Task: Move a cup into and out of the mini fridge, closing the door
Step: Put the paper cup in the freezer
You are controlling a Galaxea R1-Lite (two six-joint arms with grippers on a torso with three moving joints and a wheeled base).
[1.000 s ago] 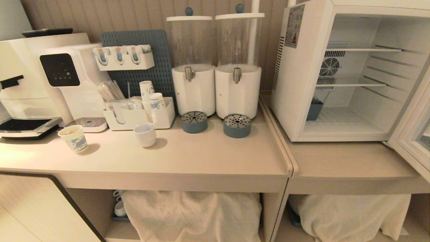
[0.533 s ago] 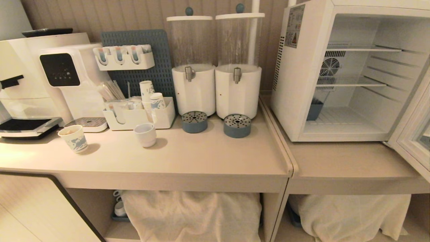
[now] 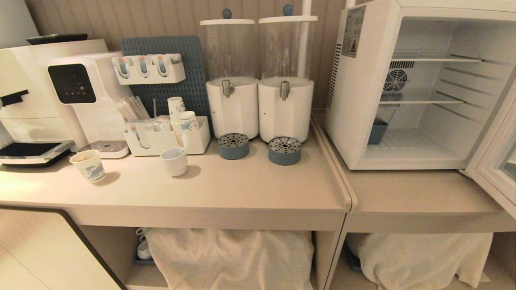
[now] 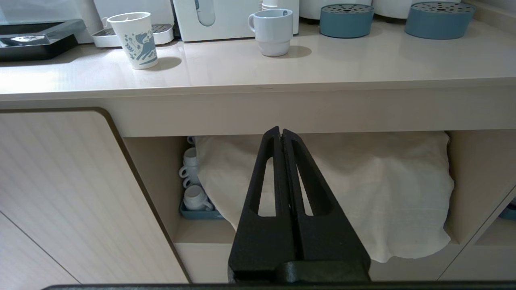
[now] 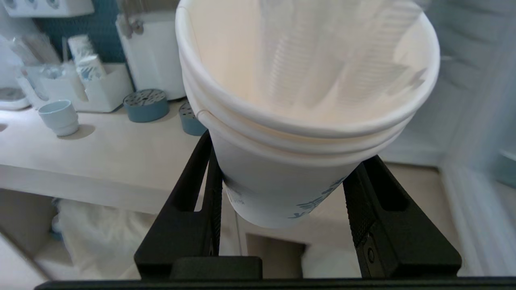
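Observation:
The cup [image 5: 282, 177], a tall white paper cup with a layered rim and small blue print, sits between the black fingers of my right gripper [image 5: 287, 161], which is shut on its lower body. It hangs over the counter's front edge, before the mini fridge [image 5: 463, 100]. In the head view the mini fridge [image 3: 363, 100] stands on the right counter with its inside showing, and its door [image 3: 498, 161] is swung wide to the right. Neither arm shows there. My left gripper [image 4: 281, 131] is shut and empty, low in front of the counter's open shelf.
A short patterned paper cup [image 3: 88, 165] and a squat white ceramic cup [image 3: 174, 161] stand on the left counter. Behind them are a coffee machine [image 3: 24, 100], an organiser [image 3: 165, 139] with stacked cups and two dispensers [image 3: 232, 104]. Cloth-covered bundles [image 3: 229, 257] fill the shelf below.

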